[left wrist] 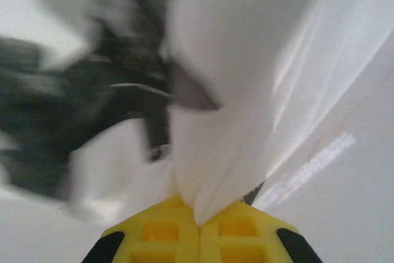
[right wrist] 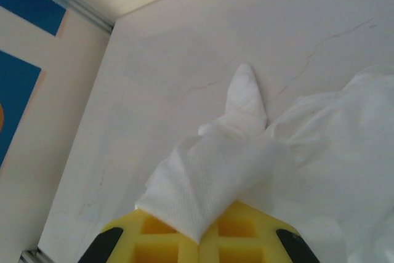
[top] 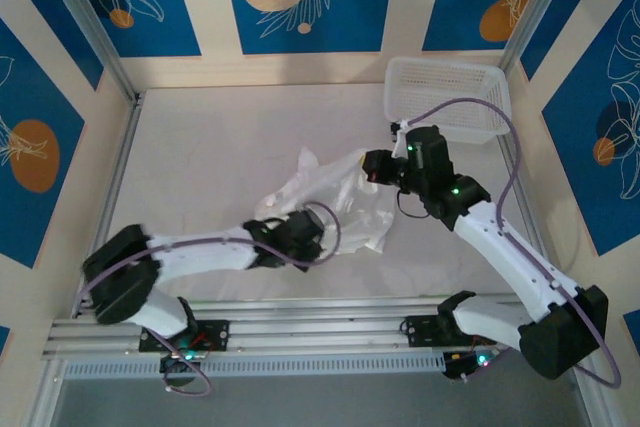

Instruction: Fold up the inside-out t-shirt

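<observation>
The inside-out t-shirt is a thin white cloth, bunched and lifted between my two grippers in the middle of the table. My left gripper is at its near edge. In the left wrist view the yellow pads of the left gripper are shut on a gathered fold of the t-shirt, which rises taut away from them. My right gripper holds the far right side. In the right wrist view the right gripper is shut on a doubled flap of the t-shirt, with the rest lying crumpled to the right.
A white plastic mesh basket stands at the back right corner, just behind the right arm. Aluminium frame posts and patterned walls enclose the white table. The t-shirt's black print appears as a dark blur in the left wrist view.
</observation>
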You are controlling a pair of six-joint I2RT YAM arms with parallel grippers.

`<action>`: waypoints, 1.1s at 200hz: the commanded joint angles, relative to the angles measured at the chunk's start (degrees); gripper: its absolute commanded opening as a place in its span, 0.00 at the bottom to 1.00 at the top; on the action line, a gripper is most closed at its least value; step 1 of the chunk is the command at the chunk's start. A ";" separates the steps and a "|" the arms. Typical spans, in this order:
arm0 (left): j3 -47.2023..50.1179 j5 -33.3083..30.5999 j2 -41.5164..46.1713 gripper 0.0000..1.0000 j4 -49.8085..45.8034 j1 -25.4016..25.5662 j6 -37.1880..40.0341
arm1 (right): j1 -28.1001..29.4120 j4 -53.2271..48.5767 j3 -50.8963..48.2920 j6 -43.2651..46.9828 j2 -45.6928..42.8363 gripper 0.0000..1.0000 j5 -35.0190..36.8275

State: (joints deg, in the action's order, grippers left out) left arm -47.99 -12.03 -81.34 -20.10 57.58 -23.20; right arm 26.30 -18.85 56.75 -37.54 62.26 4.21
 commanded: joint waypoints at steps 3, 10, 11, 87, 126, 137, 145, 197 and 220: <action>-6.37 -0.93 16.24 0.00 -5.27 -10.79 6.89 | -1.43 -0.70 3.07 1.12 -4.56 0.00 -2.60; -8.68 -0.19 19.45 0.00 -6.12 -14.00 8.78 | -1.36 -0.82 4.25 2.30 -5.64 0.00 -4.01; -9.04 -0.10 19.94 0.00 -6.24 -14.34 9.00 | -1.35 -0.83 4.42 2.43 -5.82 0.00 -4.20; -28.39 3.19 21.97 0.00 -11.87 -27.51 15.86 | -0.99 2.08 5.60 5.00 -22.89 0.00 6.97; -23.60 12.68 12.12 0.00 -7.63 -31.30 11.35 | -3.53 -11.36 0.82 3.42 -18.18 0.00 16.09; -21.67 14.40 9.32 0.06 -6.26 -31.48 10.33 | -5.00 -12.06 -2.63 3.70 -17.32 0.00 14.94; -20.29 15.87 7.67 0.18 -5.28 -31.57 9.79 | -6.33 -11.66 -5.48 3.98 -16.99 0.00 13.54; -17.03 17.41 0.92 0.45 -5.53 -34.26 9.43 | -17.75 -12.22 -15.00 -0.62 -17.68 0.00 -0.38; -19.72 18.04 -6.91 0.46 -9.03 -34.81 9.33 | -19.47 -11.15 -16.03 -1.61 -16.94 0.00 -4.20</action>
State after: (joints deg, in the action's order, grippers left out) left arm -64.99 3.81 -81.36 -26.26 23.94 -13.41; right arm 8.19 -31.66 41.45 -36.80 45.84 6.96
